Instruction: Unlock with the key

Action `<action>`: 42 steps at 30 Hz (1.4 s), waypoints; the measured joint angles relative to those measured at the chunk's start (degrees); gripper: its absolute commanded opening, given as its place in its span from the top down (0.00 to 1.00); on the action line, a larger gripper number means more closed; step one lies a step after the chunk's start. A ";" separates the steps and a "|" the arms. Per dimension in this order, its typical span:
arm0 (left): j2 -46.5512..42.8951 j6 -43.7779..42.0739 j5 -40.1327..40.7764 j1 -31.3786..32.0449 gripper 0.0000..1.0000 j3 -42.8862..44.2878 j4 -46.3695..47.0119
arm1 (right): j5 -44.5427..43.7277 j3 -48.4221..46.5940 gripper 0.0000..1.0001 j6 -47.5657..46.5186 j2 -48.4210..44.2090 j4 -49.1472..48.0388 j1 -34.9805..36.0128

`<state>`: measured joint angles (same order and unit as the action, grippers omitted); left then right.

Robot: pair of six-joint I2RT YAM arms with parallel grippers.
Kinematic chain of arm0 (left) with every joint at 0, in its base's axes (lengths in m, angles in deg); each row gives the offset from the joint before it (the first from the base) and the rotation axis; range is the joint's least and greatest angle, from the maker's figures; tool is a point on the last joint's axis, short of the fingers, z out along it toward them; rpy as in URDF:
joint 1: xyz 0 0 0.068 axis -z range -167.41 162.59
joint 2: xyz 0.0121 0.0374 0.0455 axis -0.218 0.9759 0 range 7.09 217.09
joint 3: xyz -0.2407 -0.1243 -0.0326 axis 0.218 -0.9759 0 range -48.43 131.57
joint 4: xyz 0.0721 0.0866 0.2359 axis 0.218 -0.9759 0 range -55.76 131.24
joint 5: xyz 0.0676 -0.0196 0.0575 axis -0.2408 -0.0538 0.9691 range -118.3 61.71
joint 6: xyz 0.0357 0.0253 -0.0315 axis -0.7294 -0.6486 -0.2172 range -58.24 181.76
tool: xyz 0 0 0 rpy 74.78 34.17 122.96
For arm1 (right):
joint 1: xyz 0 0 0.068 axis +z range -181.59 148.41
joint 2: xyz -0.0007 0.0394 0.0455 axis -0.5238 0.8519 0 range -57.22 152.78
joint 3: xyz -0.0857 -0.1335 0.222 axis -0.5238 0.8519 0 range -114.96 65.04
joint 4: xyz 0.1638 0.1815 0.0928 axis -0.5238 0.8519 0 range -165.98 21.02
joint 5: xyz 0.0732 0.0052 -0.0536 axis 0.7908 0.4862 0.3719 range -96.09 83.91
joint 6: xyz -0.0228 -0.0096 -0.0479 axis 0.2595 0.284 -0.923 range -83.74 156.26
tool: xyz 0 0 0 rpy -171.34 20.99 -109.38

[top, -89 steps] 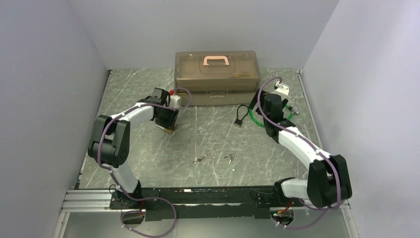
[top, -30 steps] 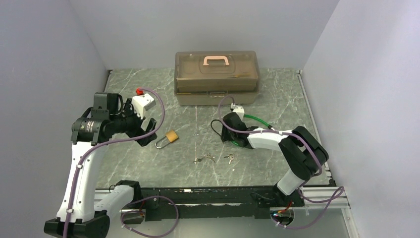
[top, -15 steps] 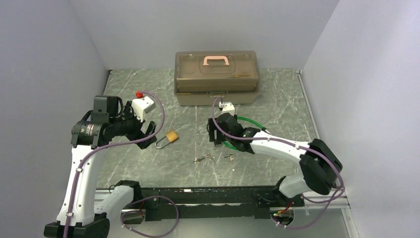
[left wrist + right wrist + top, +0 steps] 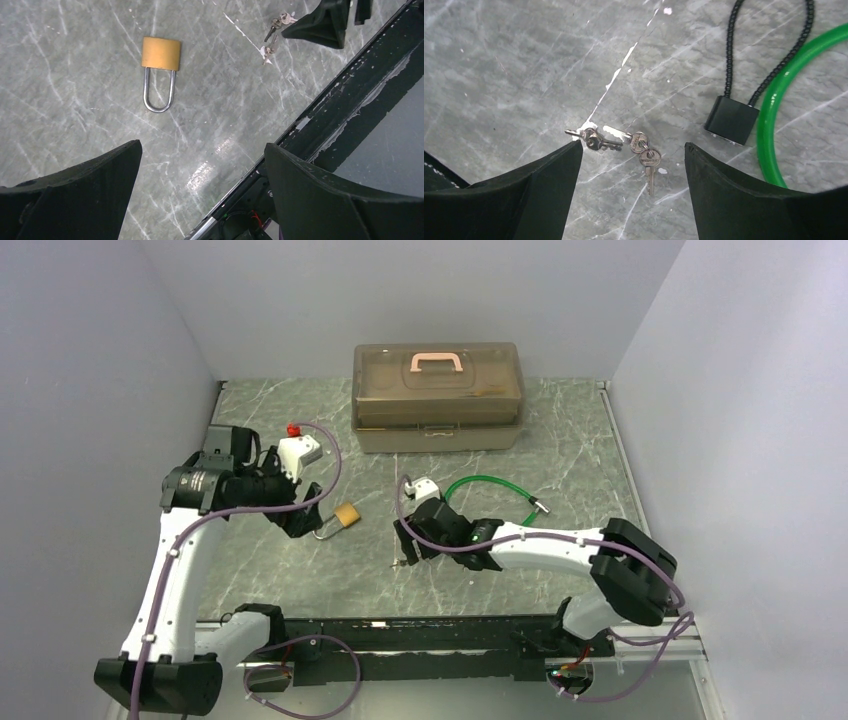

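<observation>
A brass padlock (image 4: 347,515) (image 4: 160,52) lies flat on the table, its steel shackle (image 4: 159,95) pointing toward my left gripper. My left gripper (image 4: 303,512) (image 4: 202,145) hovers just left of the padlock, open and empty. Two small bunches of keys (image 4: 644,149) (image 4: 274,36) lie on the marble-patterned table (image 4: 560,440). My right gripper (image 4: 405,543) (image 4: 633,146) hangs open right over them, and one key (image 4: 650,175) points down between its fingers. Nothing is held.
A black cable lock (image 4: 731,119) and a green cable loop (image 4: 490,485) (image 4: 774,115) lie just right of the keys. A brown toolbox (image 4: 437,395) with a pink handle stands at the back. The black base rail (image 4: 345,115) runs along the near edge.
My right arm swung forward and left from the cable locks to above the keys, and its jaws narrowed slightly. My left gripper shifted right and closer to the padlock.
</observation>
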<state>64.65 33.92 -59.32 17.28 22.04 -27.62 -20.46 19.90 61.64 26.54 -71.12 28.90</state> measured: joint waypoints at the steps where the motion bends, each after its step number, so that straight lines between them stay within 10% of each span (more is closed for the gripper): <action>1: 1.07 -0.09 -0.52 0.00 0.01 0.00 0.00 | 0.72 -0.26 0.25 -0.61 0.92 -0.11 -0.04; 23: 0.31 -1.53 -2.82 0.00 0.01 0.04 -2.43 | 5.68 -3.21 0.46 -5.62 12.26 -3.61 -0.02; 42: 0.09 -2.45 -3.67 0.00 0.01 1.14 -3.48 | 5.77 -0.98 0.43 -5.88 6.47 -2.78 0.00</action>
<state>64.74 31.47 -62.99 17.28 23.18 -31.09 -14.69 18.91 55.76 33.01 -73.90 28.90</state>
